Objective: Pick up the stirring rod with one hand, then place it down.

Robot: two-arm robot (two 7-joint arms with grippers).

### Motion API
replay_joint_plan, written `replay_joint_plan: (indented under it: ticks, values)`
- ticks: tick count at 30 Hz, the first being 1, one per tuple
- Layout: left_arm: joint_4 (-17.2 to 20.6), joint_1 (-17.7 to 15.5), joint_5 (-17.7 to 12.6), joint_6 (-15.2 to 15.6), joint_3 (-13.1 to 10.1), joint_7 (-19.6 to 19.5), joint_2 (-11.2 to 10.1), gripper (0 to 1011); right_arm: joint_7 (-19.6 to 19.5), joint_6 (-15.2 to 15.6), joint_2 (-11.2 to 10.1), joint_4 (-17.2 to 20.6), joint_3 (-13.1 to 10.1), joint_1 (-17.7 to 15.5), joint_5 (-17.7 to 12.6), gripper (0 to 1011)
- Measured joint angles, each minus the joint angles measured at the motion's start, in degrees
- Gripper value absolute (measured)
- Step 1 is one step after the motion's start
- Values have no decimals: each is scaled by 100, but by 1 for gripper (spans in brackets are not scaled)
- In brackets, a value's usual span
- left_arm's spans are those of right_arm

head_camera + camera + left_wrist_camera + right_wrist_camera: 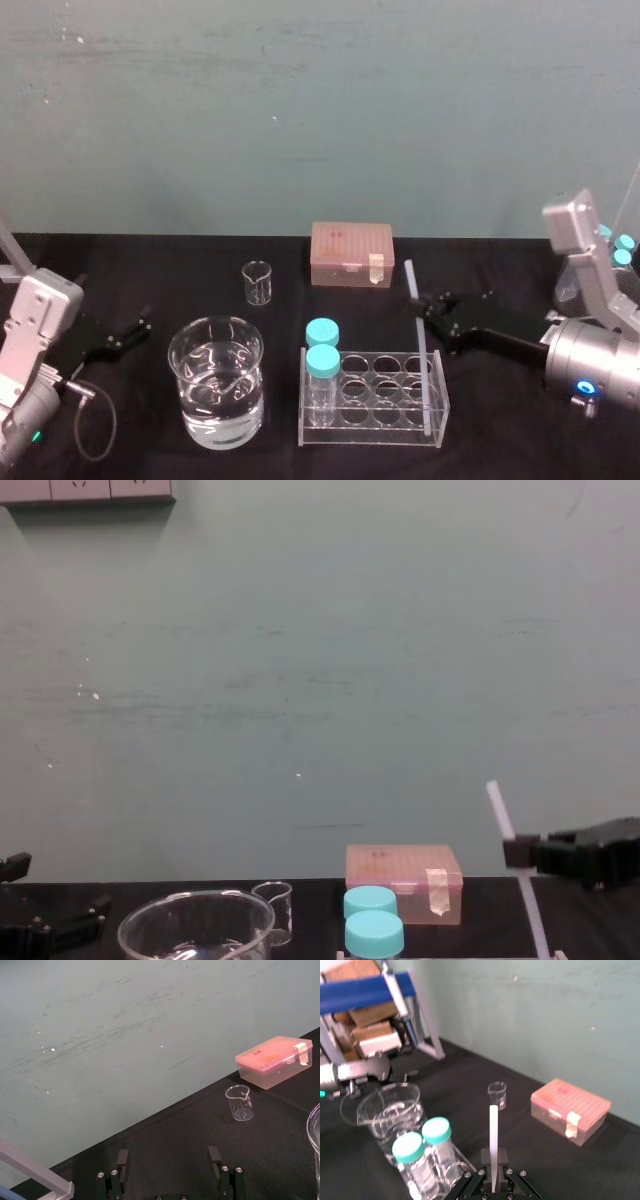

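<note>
Roughly halfway, by the look of it. Nearest, at the front of the desk (510,445), a clear tube rack (375,400) with two blue-capped jars (322,350) in its left-hand slots. In one of its right-hand slots, the lower end of the stirring rod (410,278). Cannot tell whether that end touches the rack's base or hangs just clear of it.

Higher up the shaft, reaching in from the right, the right gripper (424,308), its fingers pressed together on the rod. Held tilted, with the upper end leaning away toward the wall and a little to the left.

So: grasp made, lift probably under way. Left to do: setting the rod down and letting go.

Left of the rack, a large beaker (216,385) of water. At the far left, parked low and well apart from the rod, the left gripper (138,330), fingers spread with nothing between them. Farther back, a small empty beaker (257,282) and a pink lidded box (350,254) near the wall.

In the way of a set-down: the rack around the rod's foot, then the jars and the large beaker to the left. Safer landing, probably, on the bare desk right of the rack or between rack and box. Likely to roll once laid flat.
</note>
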State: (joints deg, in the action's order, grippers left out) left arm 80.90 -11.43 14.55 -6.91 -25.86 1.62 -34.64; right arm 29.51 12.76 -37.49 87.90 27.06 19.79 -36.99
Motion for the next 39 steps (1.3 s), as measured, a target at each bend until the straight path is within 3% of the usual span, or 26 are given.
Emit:
replay_joint_plan:
  ticks: [9, 14, 25, 33, 39]
  values:
    - [0, 0, 0, 0, 0, 0, 0, 1005, -111, -342, 153, 86, -434, -238, -392, 75]
    - [0, 0, 0, 0, 0, 0, 0, 1005, -150, -358, 196, 166, -652, -310, -722, 75]
    - [0, 0, 0, 0, 0, 0, 0, 1005, -263, -454, 122, 499, -949, -371, -1203, 75]
    - [0, 0, 0, 0, 0, 0, 0, 1005, -297, -761, 38, 657, -995, -417, -1148, 75]
    - [0, 0, 0, 0, 0, 0, 0, 1005, -372, -1108, 63, 717, -1066, -492, -915, 75]
